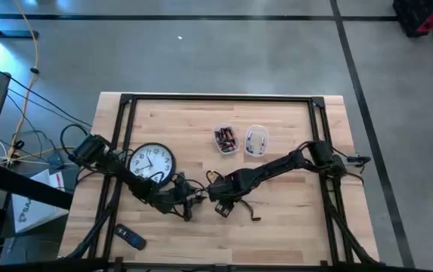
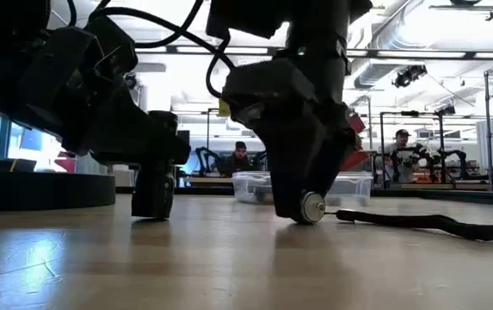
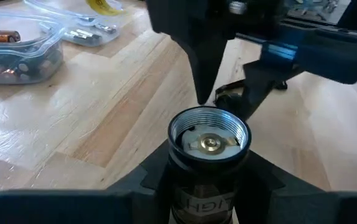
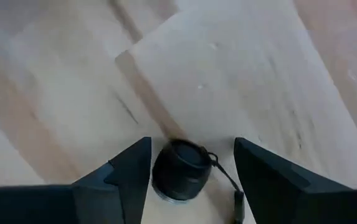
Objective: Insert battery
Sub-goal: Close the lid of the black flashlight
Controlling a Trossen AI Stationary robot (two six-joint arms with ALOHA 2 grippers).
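Left gripper (image 3: 208, 180) fingers clamp the black metal flashlight body (image 3: 208, 155) upright on the wooden counter (image 1: 276, 219), threaded mouth open. Right gripper (image 4: 190, 168) fingers spread around the black end cap (image 4: 179, 169). Judged rigid, smooth, slippery; grip mid-barrel.

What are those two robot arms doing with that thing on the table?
They are putting a battery into a flashlight. The left gripper holds the flashlight body upright with its open end showing; a battery's metal end sits inside. The right gripper is low over the wooden table, its jaws open on either side of the black end cap and its cord. Two clear tubs of batteries wait nearby, beside a wall clock.
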